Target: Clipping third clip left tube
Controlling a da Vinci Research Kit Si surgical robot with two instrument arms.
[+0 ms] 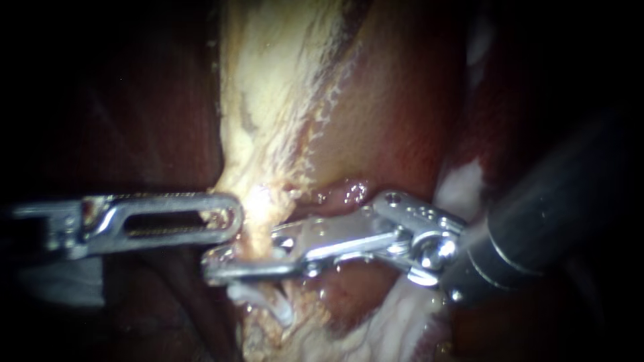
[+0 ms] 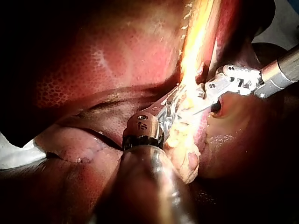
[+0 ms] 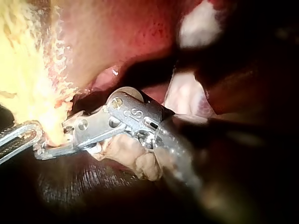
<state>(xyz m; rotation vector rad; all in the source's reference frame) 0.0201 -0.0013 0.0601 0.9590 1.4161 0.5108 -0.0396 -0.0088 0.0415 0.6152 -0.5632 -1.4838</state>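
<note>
Tube (image 1: pixel 257 221) tissue lies between the jaws of our right instrument (image 1: pixel 241 255), low on the pale band (image 1: pixel 268 100) that runs down across the liver (image 1: pixel 402 100). Those jaws stand narrowly apart. The lower one shows in full in front of the strand, while the end of the upper one is hidden behind it. We judge them to be straddling the tube, not pressing it, though the endoscope view does not settle whether both touch it.

Our left instrument (image 1: pixel 231 218) comes in level from the other side. Its tip lies against the same strand, just above the right instrument's lower jaw.

Several things could go wrong from here:
- The two metal tips are very near each other, so a small drift as we squeeze could knock them together and twist the clip.
- We cannot see the far jaw's end, so the clip may span only part of the tube or bite into the fatty band beside it.
- The tissue is wet and glistening and could slide out along the jaws as they close.
- Pull from the left instrument could fray the strand.

The tube itself looks pale yellow-cream, soft and ragged at its edges, and merges into the band above without a clean outline. A white shred (image 1: pixel 268 305) hangs just below the lower jaw, and we cannot tell whether it is tissue or a clip.
</note>
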